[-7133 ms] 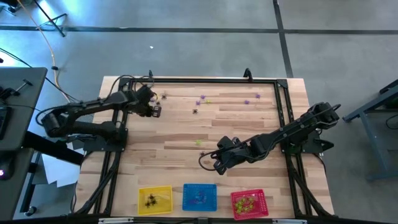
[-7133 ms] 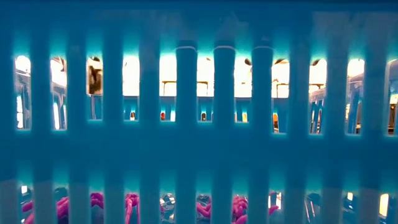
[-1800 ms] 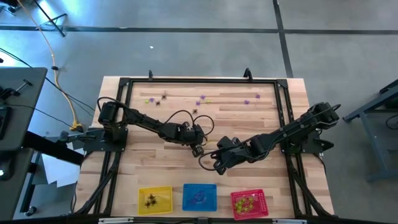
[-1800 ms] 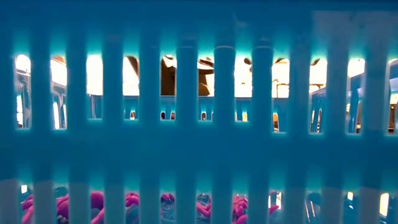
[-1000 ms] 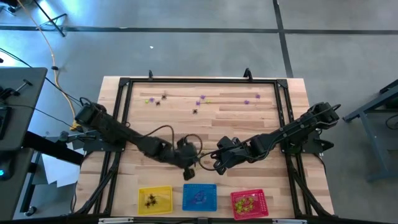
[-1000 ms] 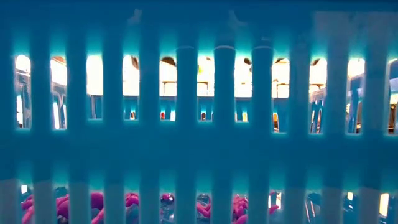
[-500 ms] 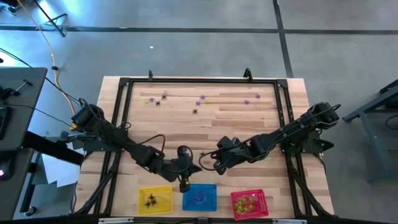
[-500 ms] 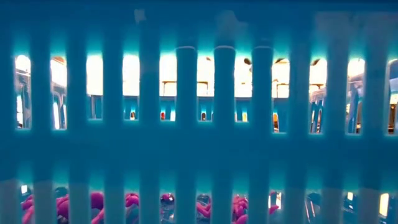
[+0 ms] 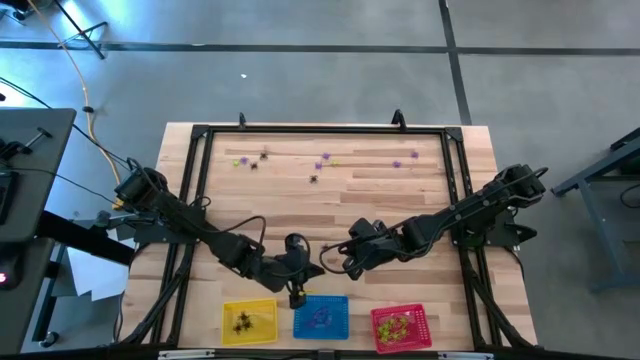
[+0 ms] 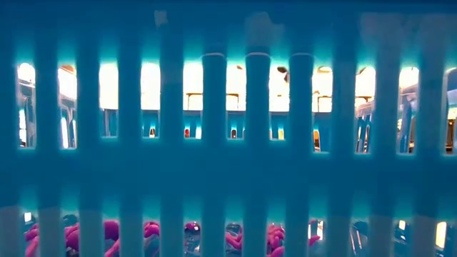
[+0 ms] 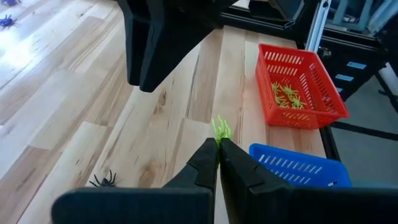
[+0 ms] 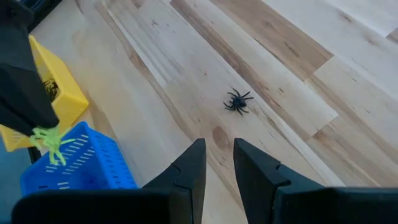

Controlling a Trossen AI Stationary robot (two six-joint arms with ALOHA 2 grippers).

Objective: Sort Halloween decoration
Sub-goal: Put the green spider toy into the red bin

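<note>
**Spider clamped in left gripper beside the blue basket**

Spider, yellow-green (image 11: 221, 129): you have it pinched between the left gripper's (image 9: 296, 295) closed fingertips, its legs sticking out past the tips. From above, that gripper sits at the near side of the table (image 9: 400, 200), just at the edge of the blue basket (image 9: 321, 316), between it and the yellow basket (image 9: 249, 321). Your right wrist camera shows the same spider hanging from the dark fingers, right by the blue basket's corner.

Your right gripper (image 9: 350, 248) waits near the table's middle, close to the left one. Its fingers (image 12: 189, 167) stand slightly apart with nothing between them, and a black spider (image 12: 237, 101) lies loose on the wood ahead of them.

You can see more black spiders in the yellow basket and yellow-green ones in the red basket (image 9: 400, 327). Pink-purple pieces (image 10: 71, 237) show through the blue slats in the low view, which the basket wall otherwise fills.

Along the far side of the table you have a few strays (image 9: 322, 162), purple, black and yellow-green, well apart from both grippers.
</note>
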